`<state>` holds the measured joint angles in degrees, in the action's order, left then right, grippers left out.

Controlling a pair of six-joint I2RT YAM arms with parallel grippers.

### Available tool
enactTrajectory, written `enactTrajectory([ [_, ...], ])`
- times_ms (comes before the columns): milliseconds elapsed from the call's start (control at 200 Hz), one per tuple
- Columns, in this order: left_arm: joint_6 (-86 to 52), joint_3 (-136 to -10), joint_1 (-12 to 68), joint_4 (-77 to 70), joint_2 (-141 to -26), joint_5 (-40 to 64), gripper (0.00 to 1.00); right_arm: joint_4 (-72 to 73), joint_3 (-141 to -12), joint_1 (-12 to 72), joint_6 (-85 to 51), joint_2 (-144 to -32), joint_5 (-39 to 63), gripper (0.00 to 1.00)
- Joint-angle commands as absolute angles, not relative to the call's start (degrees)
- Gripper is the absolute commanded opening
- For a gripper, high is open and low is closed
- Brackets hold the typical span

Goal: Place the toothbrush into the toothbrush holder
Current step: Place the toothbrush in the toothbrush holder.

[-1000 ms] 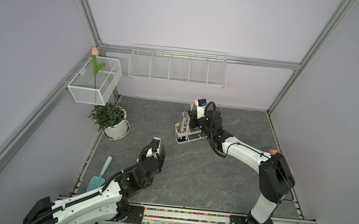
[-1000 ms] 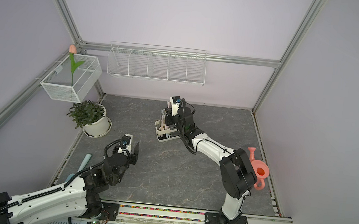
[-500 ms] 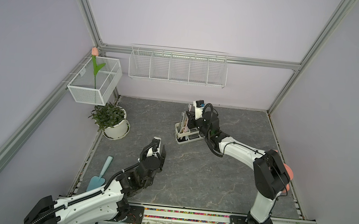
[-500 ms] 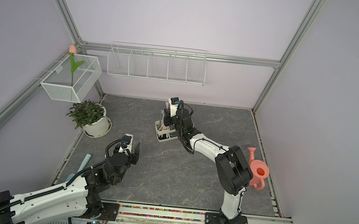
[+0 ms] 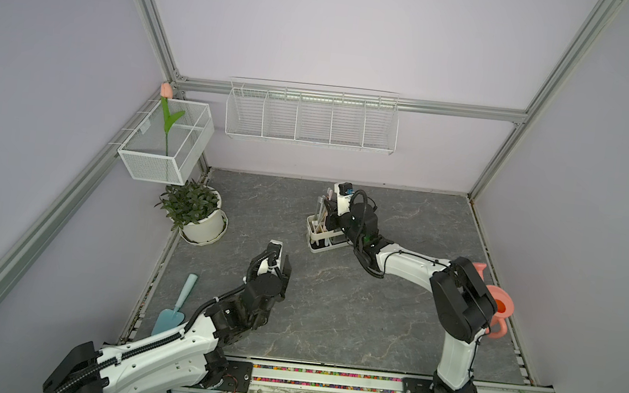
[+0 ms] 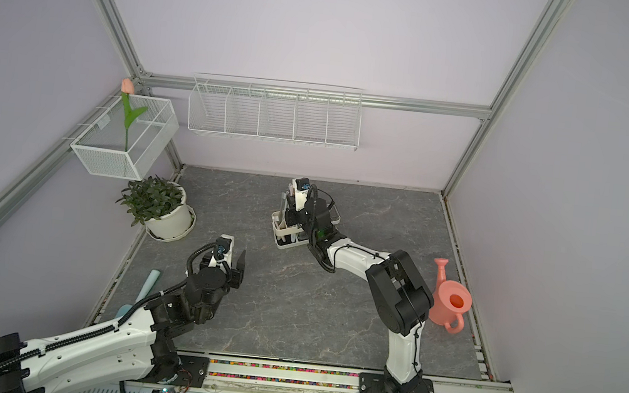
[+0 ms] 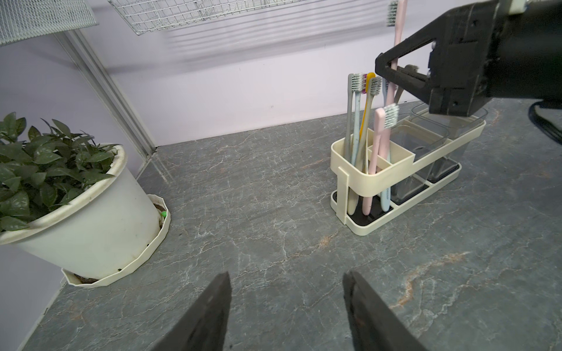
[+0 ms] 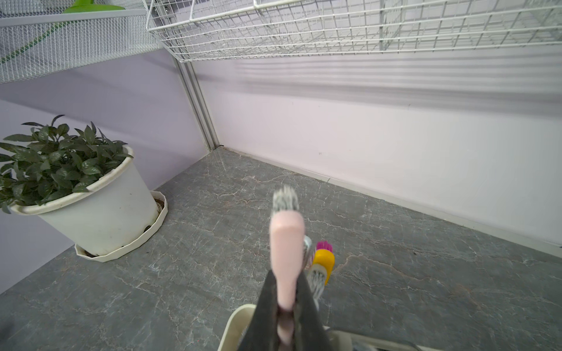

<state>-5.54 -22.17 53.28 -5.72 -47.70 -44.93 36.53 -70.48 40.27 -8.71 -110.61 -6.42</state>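
Right fingers [image 7: 410, 42] clamped on the pink toothbrush [image 7: 397, 30], upright over the toothbrush holder [image 7: 380, 179], upper right of frame. Left fingers [image 7: 213, 307] open, empty, along the bottom.

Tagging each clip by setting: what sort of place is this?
Probably a staged robot test cell, not a real room: lilac panels in an aluminium frame, a toothbrush holder and potted plant on a marble-look tabletop, with a robot mounting rail along one edge.
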Motion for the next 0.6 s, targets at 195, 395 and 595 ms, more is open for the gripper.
enactTrajectory([
  [195, -7.18, -21.53, 52.84, -6.64, -48.04, -44.61, 0.63, 43.26, -65.86, 42.15, -4.45, -110.69, -9.97, 0.07],
  [395, -7.36, -21.48, 52.74, -6.68, -48.03, -44.39, 0.63, 44.18, -65.05, 42.80, -3.28, -111.00, -10.90, 0.07],
  [595, -7.55, -21.56, 52.72, -6.68, -48.08, -43.74, 0.63, 47.06, -63.66, 43.77, -2.03, -111.59, -12.34, 0.07],
])
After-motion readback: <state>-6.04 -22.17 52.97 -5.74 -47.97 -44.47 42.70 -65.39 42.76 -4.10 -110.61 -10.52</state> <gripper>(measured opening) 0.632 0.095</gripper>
